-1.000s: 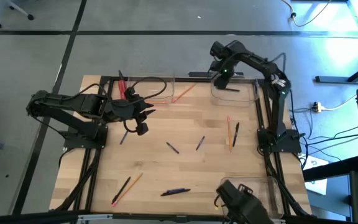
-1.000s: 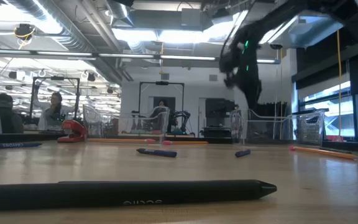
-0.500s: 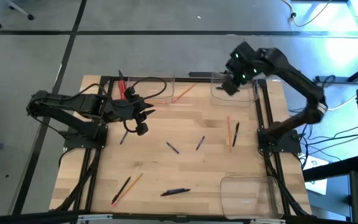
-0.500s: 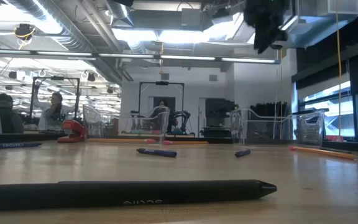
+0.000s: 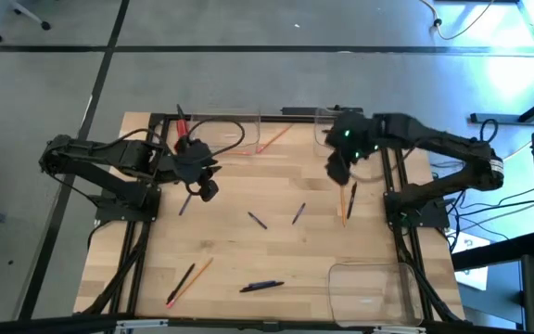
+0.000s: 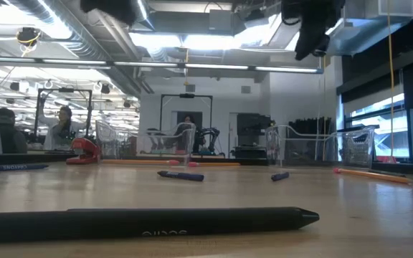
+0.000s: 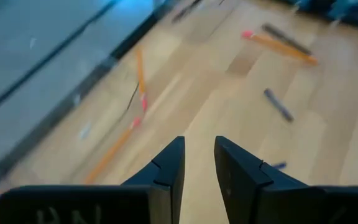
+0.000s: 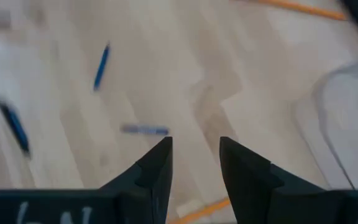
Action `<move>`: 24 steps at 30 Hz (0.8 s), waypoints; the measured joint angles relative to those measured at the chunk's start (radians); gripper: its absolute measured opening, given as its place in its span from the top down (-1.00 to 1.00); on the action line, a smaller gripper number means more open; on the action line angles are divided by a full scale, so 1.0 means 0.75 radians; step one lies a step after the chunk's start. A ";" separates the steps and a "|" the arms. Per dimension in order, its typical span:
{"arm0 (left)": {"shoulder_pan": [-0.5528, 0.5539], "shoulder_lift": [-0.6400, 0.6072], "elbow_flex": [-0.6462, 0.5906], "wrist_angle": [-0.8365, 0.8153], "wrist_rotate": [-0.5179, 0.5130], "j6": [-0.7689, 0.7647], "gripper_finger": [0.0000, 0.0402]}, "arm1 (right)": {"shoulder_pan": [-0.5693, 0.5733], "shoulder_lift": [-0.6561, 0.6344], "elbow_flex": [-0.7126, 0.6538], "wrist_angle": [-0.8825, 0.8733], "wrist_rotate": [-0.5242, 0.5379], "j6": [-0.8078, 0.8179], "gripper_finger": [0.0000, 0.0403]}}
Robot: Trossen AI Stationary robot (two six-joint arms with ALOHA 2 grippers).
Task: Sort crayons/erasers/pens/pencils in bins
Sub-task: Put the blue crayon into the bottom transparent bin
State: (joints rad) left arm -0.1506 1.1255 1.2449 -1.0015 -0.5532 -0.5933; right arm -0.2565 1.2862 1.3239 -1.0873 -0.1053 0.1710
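High view: left pincer [image 5: 204,182] over the bench [image 5: 276,250], left of centre, near the far-left bin [image 5: 213,128]. Right pincer [image 5: 338,173] over the far-right part, just beside an orange pencil [image 5: 341,199] and dark pen [image 5: 351,200]. Far-right bin [image 5: 352,139] behind it; third bin [image 5: 374,289] at near right. Two short pens [image 5: 276,219] mid-bench; pen and pencil pair [image 5: 188,280] near left; blue pen [image 5: 261,286] at near edge.

Low view: black pen [image 6: 145,221] lies across the foreground; blue pen [image 6: 181,175] and a short one [image 6: 279,175] farther back.

Left wrist view: left pincer [image 7: 197,163] parted by a narrow gap, nothing between; pencils [image 7: 139,81] on the bench ahead.

Right wrist view: right pincer [image 8: 195,163] open, empty; blue pens [image 8: 100,66] ahead
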 joint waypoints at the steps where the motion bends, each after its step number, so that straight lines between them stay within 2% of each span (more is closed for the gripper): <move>1: -0.002 0.000 0.000 -0.037 0.012 -0.043 0.60 | 0.033 0.006 -0.018 0.013 -0.002 -0.067 0.34; 3: -0.004 0.000 0.000 -0.088 0.056 -0.096 0.60 | 0.086 0.014 -0.057 0.059 -0.004 -0.200 0.34; 7: -0.005 0.000 0.000 -0.097 0.097 -0.114 0.60 | 0.140 0.044 -0.132 0.227 -0.018 -0.310 0.34; 12: -0.005 0.000 0.000 -0.096 0.097 -0.112 0.60 | 0.214 0.104 -0.180 0.317 -0.198 -0.658 0.34; 14: -0.004 0.000 0.000 -0.096 0.097 -0.107 0.60 | 0.242 0.137 -0.199 0.347 -0.188 -0.752 0.34; 19: -0.004 0.000 0.000 -0.095 0.097 -0.108 0.60 | 0.277 0.225 -0.277 0.523 -0.028 -0.831 0.34; 24: -0.004 0.000 0.000 -0.095 0.097 -0.104 0.60 | 0.281 0.326 -0.325 0.670 -0.073 -0.892 0.34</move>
State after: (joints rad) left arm -0.1535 1.1255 1.2449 -1.0725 -0.4801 -0.6716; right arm -0.0460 1.5311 1.0801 -0.5850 -0.1600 -0.4980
